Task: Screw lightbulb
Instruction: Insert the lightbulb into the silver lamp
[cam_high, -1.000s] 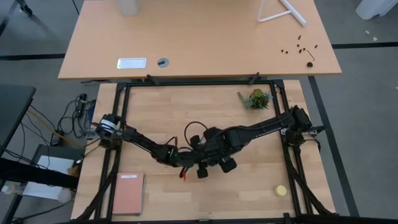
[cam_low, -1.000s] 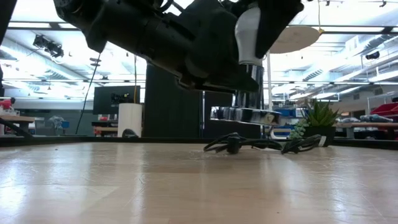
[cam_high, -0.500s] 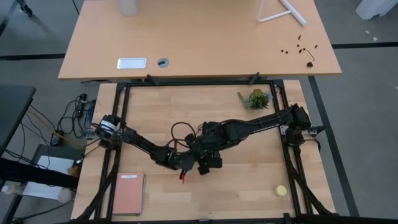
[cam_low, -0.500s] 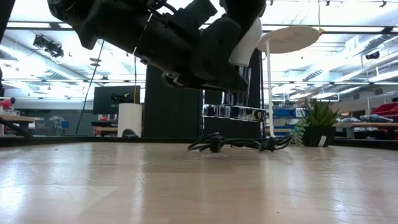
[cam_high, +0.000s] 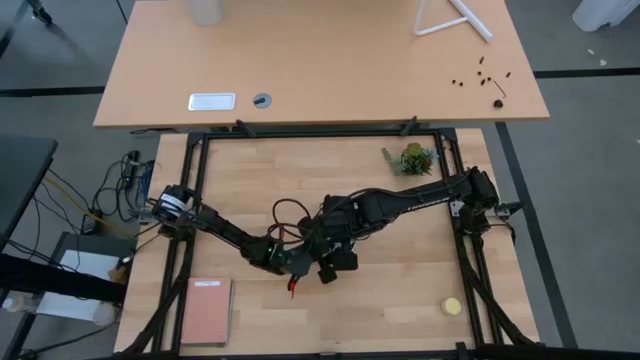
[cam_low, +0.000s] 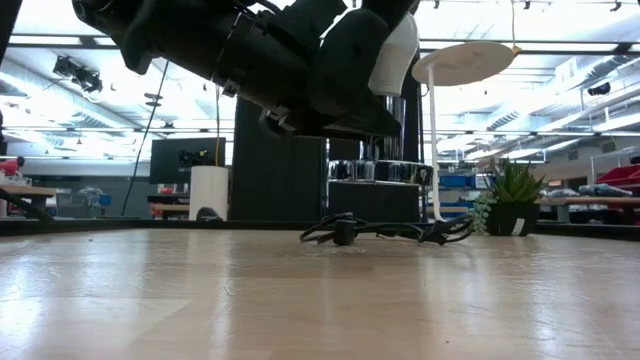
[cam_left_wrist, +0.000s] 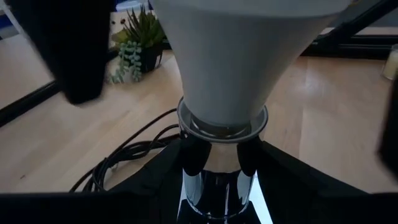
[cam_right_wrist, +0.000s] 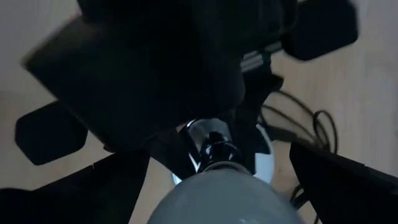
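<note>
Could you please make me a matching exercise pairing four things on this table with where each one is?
1 white pear-shaped lightbulb
2 silvery metal lamp socket
3 small green potted plant
4 flat yellow round disc

A lying, high view's lower right
B in the left gripper, off the table
C standing, high view's upper right
D between the right gripper's open fingers, in the socket's mouth

Pairs: 1-D, 2-B, 3-C, 4-A

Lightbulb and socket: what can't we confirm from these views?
- High view: lightbulb hidden under both arms.
- Left wrist view: lightbulb meets the silvery socket, but its screw end is hidden inside; thread engagement unknown.
- Right wrist view: left gripper dark, fingers indistinct.
- Low view: right gripper's fingers blocked by arm.
</note>
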